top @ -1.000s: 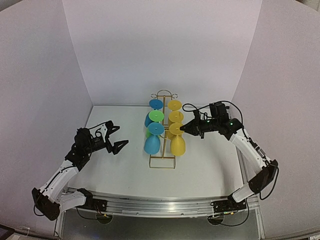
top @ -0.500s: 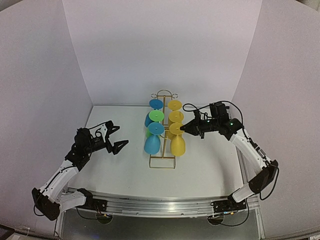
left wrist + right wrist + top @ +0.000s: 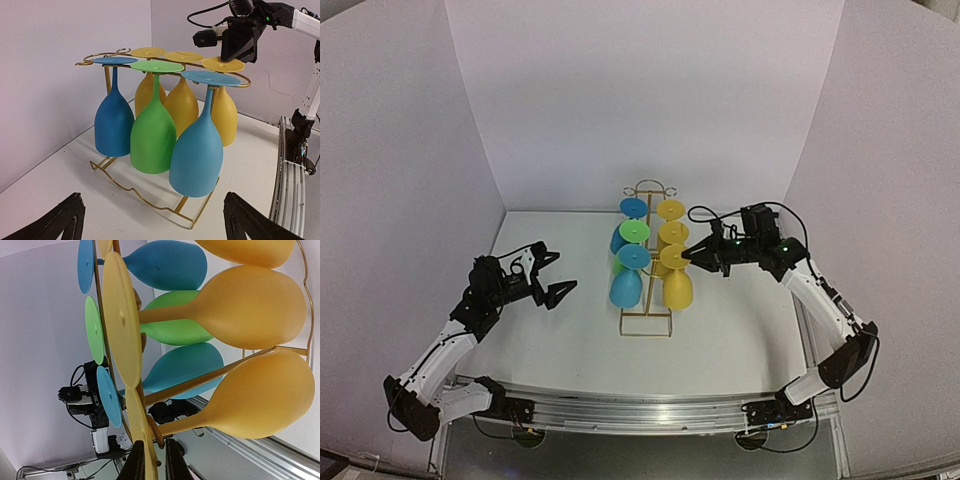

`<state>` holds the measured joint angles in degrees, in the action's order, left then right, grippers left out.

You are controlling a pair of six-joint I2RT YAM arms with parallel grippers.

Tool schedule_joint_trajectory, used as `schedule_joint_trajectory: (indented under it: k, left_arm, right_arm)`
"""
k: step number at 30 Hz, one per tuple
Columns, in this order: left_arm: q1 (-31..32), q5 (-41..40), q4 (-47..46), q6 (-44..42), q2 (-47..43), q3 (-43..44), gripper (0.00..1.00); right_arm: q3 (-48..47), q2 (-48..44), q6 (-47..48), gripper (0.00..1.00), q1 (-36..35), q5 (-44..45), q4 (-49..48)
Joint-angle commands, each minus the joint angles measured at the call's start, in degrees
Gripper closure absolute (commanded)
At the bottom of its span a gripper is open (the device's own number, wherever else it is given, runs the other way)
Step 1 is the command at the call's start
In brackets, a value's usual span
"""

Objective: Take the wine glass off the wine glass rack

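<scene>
One yellow wine glass (image 3: 677,286), nearest on the wine glass rack (image 3: 646,322), has its foot clamped in the right claw (image 3: 687,255); left claw (image 3: 566,271) gapes apart.

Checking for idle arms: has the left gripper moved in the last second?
No. The left gripper holds the same spot against the table's left edge.

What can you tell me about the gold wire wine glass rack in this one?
The thin gold-coloured wire wine glass rack stands upright on the white table: a rectangular base with a wavy side rail, slim posts, two top rails curling into loops at the far end. Six plastic-looking wine glasses hang upside down from it by their feet, three yellow in one row, blue, green and light blue in the other. The right hand pinches the foot of the nearest yellow glass.
</scene>
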<state>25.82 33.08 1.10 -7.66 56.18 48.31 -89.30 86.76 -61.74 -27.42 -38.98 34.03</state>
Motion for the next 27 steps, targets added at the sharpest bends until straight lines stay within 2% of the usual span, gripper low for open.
schedule_joint_trajectory:
  k: [1,9,14,19,24,27]
  left_arm:
    - [0.21,0.94,0.49,-0.23,-1.15,1.30,0.04]
    - [0.20,1.03,0.64,0.19,-1.33,1.13,0.04]
    - [0.19,1.20,0.58,0.27,-1.36,1.02,0.04]
    - [0.22,1.23,0.48,0.43,-1.43,0.89,0.04]
    - [0.21,1.12,0.48,0.40,-1.61,0.67,0.04]
    - [0.21,1.07,0.48,0.42,-1.77,0.64,0.04]
  right_arm:
    - [-0.09,-2.50,0.34,0.87,0.00,0.01,-0.92]
    - [1.05,-3.93,-0.01,0.87,-0.01,0.69,-0.74]
    - [1.94,-3.90,-0.18,0.92,-0.01,0.82,-0.66]
    - [1.10,-2.57,0.00,0.92,-0.06,0.47,-0.76]
    - [0.38,-1.60,0.14,1.00,-0.02,-0.12,-0.79]
    - [0.69,-1.79,-0.07,1.00,0.00,0.01,-0.75]
